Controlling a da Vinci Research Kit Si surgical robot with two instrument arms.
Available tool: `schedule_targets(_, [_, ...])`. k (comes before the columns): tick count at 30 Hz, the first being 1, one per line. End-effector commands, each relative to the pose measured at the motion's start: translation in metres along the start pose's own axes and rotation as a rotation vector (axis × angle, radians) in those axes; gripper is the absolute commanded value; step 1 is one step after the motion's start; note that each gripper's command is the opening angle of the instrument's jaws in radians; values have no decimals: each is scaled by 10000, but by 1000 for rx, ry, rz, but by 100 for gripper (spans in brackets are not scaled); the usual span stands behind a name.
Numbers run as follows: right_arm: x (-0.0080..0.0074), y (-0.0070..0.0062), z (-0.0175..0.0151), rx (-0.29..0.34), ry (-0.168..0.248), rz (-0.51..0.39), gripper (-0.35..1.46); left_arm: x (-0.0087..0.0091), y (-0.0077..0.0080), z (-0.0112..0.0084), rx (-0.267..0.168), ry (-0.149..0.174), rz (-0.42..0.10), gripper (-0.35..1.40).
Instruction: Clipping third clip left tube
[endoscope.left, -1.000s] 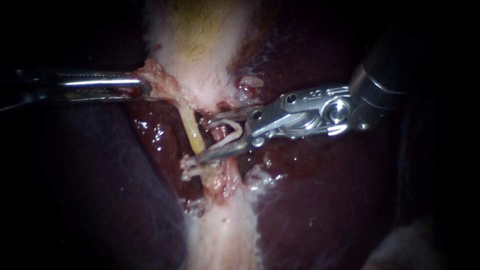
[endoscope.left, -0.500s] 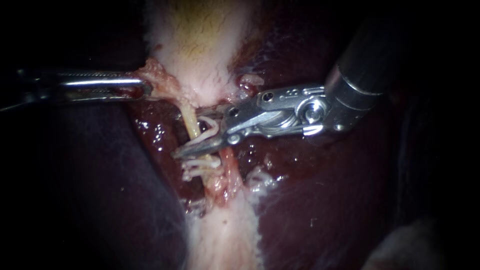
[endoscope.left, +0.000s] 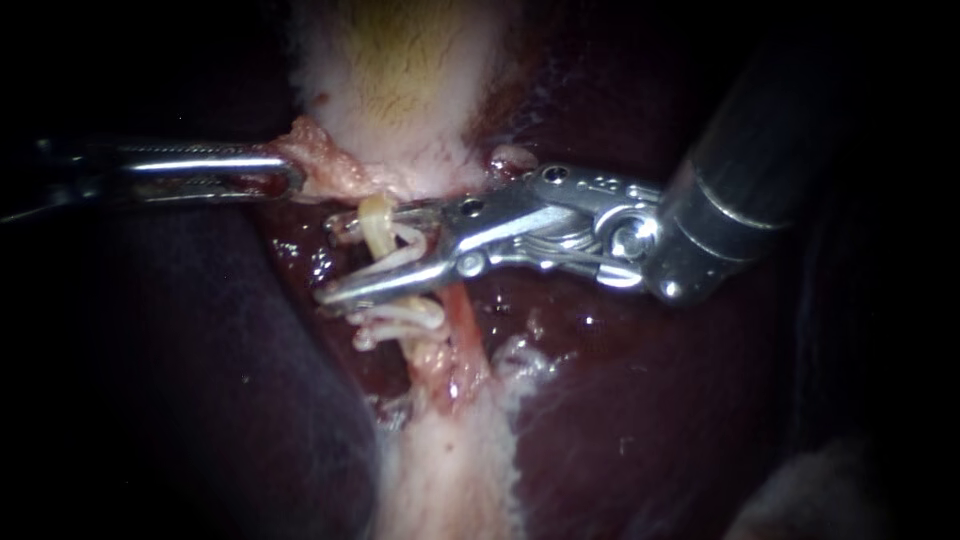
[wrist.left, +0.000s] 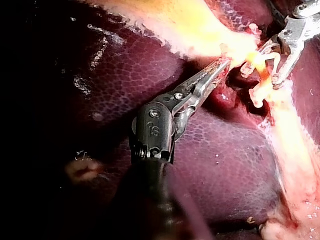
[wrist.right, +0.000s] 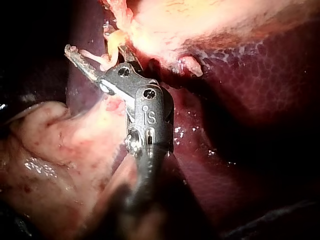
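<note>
My left instrument reaches in level and is shut on pale gallbladder tissue at its narrow end; the left wrist view shows the same grip. My right instrument lies across the yellowish left tube. Its jaws stand apart and carry a white clip that straddles the tube. The tube bows between the jaws. Two white clips sit lower on that tube. The reddish right tube runs just behind. The right wrist view shows the jaws around the tube.
Dark red liver surrounds the site on both sides. A pale strip of tissue runs down from the tubes. The right instrument's thick shaft covers the upper right.
My right instrument has pushed leftward so its jaws and clip now span the left tube, which has bowed upward. The left instrument has held still.
</note>
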Motion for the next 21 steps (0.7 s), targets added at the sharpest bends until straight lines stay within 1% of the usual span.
schedule_targets(1, [2, -1, 0, -3, 1, 1, 45, 0, 0, 0, 0, 0, 0, -35])
schedule_targets(3, [3, -1, 0, -4, 4, 1, 45, 0, -1, 0, 0, 0, 0, -35])
schedule_targets(7, [2, 6, -4, -21, 9, 2, 45, 0, -1, 0, 0, 0, 0, -35])
schedule_targets(10, [1, 10, -8, -27, 13, 26, 43, 0, -1, 0, 0, 0, 0, -35])
schedule_targets(15, [-2, 10, -16, -21, 20, 114, 32, -1, -3, 1, 0, 0, 0, -35])
schedule_targets(19, [-3, 10, -19, -17, 26, 149, 22, -2, -6, 1, -1, 0, 0, -35])
schedule_targets(21, [-3, 9, -20, -16, 26, 161, 13, -2, -6, 1, -1, 0, 0, -35])
